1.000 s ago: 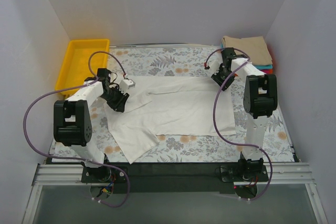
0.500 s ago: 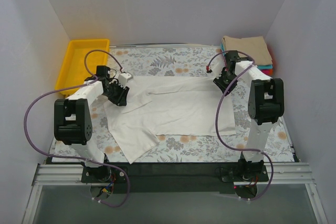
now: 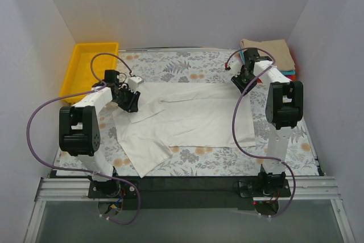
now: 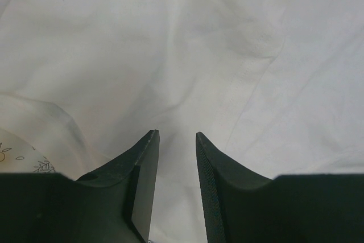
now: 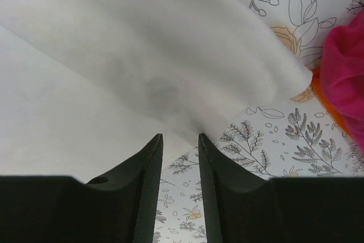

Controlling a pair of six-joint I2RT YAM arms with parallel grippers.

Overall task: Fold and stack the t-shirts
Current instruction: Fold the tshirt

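The white t-shirt [image 3: 193, 119] lies spread on the floral table cover, partly folded, with a flap hanging toward the front left. My left gripper [image 3: 131, 104] hovers over its left sleeve; in the left wrist view the gripper [image 4: 175, 136] has its jaws a narrow gap apart over white cloth [image 4: 187, 49]. My right gripper [image 3: 239, 82] is at the shirt's far right hem corner; in the right wrist view the gripper [image 5: 180, 137] is narrowly open at the hem edge [image 5: 170, 66], with bare table cover between the jaws. Folded shirts [image 3: 267, 49] are stacked at the far right, tan on top.
A yellow bin [image 3: 91, 64] stands at the far left. The red folded shirt [image 5: 347, 78] shows just right of the white hem in the right wrist view. White walls enclose the table on three sides. The floral cover [image 3: 227, 160] shows in front of the shirt.
My left gripper has moved a little toward the far edge of the table, along the left sleeve; the right has stayed at the far right hem corner. The shirt has not visibly moved.
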